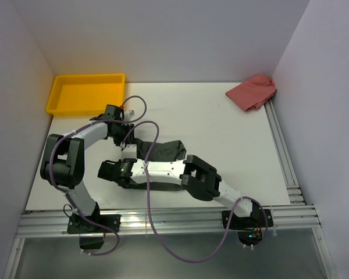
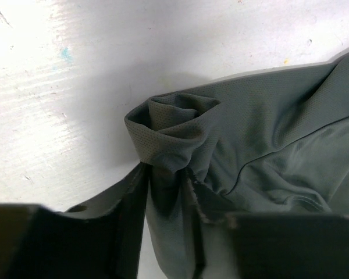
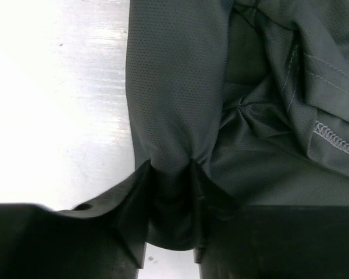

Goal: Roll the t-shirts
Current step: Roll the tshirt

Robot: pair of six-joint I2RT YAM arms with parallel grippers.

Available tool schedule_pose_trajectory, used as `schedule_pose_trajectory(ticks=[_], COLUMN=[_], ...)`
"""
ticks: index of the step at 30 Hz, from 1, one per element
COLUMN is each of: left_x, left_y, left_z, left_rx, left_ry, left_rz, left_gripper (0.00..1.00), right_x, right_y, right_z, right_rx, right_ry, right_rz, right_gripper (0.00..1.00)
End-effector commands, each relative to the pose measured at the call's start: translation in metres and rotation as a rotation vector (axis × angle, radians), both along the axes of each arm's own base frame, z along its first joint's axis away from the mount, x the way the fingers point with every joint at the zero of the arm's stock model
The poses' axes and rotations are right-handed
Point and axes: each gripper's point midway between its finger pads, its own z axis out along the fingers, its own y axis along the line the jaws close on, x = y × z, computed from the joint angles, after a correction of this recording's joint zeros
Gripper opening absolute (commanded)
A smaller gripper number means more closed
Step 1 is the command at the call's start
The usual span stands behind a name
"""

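The dark grey t-shirt [image 1: 170, 149] is lying bunched on the white table [image 1: 232, 151], left of its middle. It is forming a crumpled band whose long axis is running roughly left to right. The right arm [image 1: 163, 168] is stretching across it and hiding much of its middle.

Both sets of jaws are sitting at the shirt's left end, near each other. The left jaws are reaching down onto its far edge, and the right jaws are gripping its near edge.

In the left wrist view, the left jaws are nearly closed and pinching a gathered pleat of the t-shirt [image 2: 267, 128]. Just beyond their tips the fabric is curling into a small loose tube [image 2: 171, 125], and the rest is spreading away to the right.

In the right wrist view, the right jaws are likewise almost shut, clamping a narrow fold of the t-shirt [image 3: 174, 87] that is running straight away from the tips. Looser cloth with a stitched hem [image 3: 334, 136] is piling up on the right.

A yellow tray [image 1: 84, 93] is sitting at the far left corner, well apart from the shirt. A red cloth [image 1: 253, 92] is lying at the far right corner.
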Motion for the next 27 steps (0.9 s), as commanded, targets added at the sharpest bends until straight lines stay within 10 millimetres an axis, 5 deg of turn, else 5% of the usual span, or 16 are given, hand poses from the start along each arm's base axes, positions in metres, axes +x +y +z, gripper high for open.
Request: schedule_pose_trajectory(ticks=[1, 3, 4, 5, 7, 8, 9, 11, 12, 17, 18, 19, 27], left_x=[0.012, 0.012, 0.013, 0.013, 0.013, 0.014, 0.015, 0.013, 0.013, 0.012, 0.011, 0.011, 0.005], left_y=[-0.003, -0.004, -0.004, -0.006, -0.005, -0.006, -0.006, -0.008, -0.007, -0.007, -0.008, -0.008, -0.01], left_z=[0.018, 0.024, 0.026, 0.032, 0.037, 0.043, 0.046, 0.05, 0.051, 0.053, 0.052, 0.051, 0.027], left_rx=[-0.011, -0.025, -0.032, -0.053, -0.079, -0.091, -0.1, -0.122, -0.128, -0.15, -0.156, -0.157, -0.159], left_ry=[-0.059, -0.07, -0.075, -0.087, -0.098, -0.112, -0.119, -0.127, -0.128, -0.128, -0.122, -0.118, -0.037], left_rz=[-0.005, -0.014, -0.012, -0.019, -0.015, -0.02, -0.018, -0.028, -0.027, -0.034, -0.039, -0.038, -0.046], left_gripper=[0.43, 0.51, 0.57, 0.6, 0.67, 0.69, 0.71, 0.73, 0.83, 0.83, 0.82, 0.82, 0.76], right_x=[-0.014, -0.018, -0.014, -0.015, -0.012, -0.012, -0.009, -0.011, -0.008, -0.012, -0.008, -0.01, -0.006], right_y=[0.012, 0.005, 0.014, 0.0, 0.015, -0.001, 0.012, -0.001, 0.006, -0.01, -0.004, -0.015, -0.018], right_z=[-0.007, -0.008, -0.005, -0.019, 0.001, -0.014, 0.005, -0.007, 0.006, -0.002, 0.013, 0.002, 0.019], right_rx=[0.085, 0.12, 0.188, 0.179, 0.339, 0.336, 0.449, 0.484, 0.567, 0.754, 0.845, 0.857, 1.153], right_ry=[0.061, 0.088, 0.08, 0.098, 0.1, 0.113, 0.105, 0.122, 0.118, 0.17, 0.156, 0.185, 0.208], right_rz=[0.026, 0.026, 0.021, 0.011, 0.011, -0.003, 0.007, -0.011, -0.008, -0.058, -0.056, -0.081, -0.084], right_gripper=[0.34, 0.15, 0.13, 0.13, 0.06, 0.06, 0.05, 0.04, 0.04, 0.04, 0.04, 0.04, 0.04])
